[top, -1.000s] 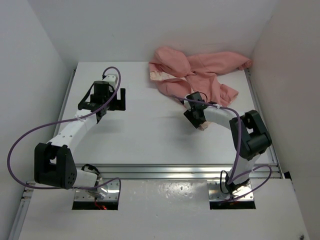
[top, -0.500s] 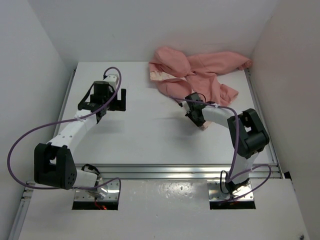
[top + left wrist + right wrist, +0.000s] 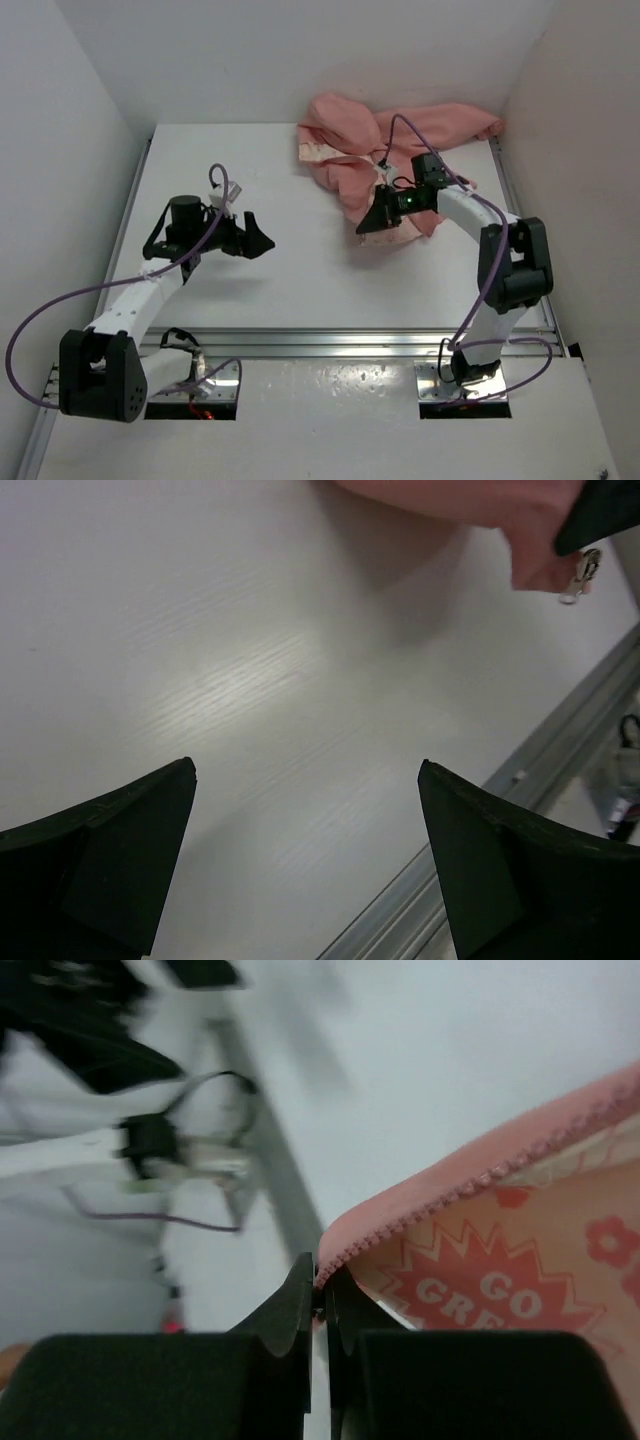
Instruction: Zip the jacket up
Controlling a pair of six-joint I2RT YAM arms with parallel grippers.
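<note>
Top external | jacket (image 3: 400,150) bunched on table (image 3: 300,280) | right tool (image 3: 366,227) clamped on jacket's near hem | left tool (image 3: 266,243) spread wide, well left of jacket, aimed toward it | right tool nearer

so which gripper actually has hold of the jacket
The right gripper: it is pinched shut on the jacket at its stitched pink edge. The left gripper is open above the table, touching no cloth.
</note>
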